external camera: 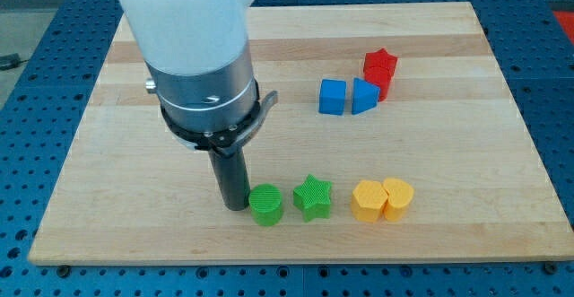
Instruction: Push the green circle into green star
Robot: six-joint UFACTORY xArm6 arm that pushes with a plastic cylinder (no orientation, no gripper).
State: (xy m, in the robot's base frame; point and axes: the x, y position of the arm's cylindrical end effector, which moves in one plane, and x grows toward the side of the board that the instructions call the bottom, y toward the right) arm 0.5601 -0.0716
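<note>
The green circle (265, 205) lies near the view's bottom, left of centre. The green star (313, 197) sits just to its right, with a small gap between them. My tip (236, 205) rests on the board against the circle's left side. The arm's white and grey body rises above it and hides part of the board's upper left.
A yellow hexagon (368, 200) and a yellow heart (398, 198) touch each other right of the star. A blue cube (333, 97), a blue triangular block (363, 96) and a red star (380, 67) cluster at the upper right. The wooden board (466, 153) ends close below the green blocks.
</note>
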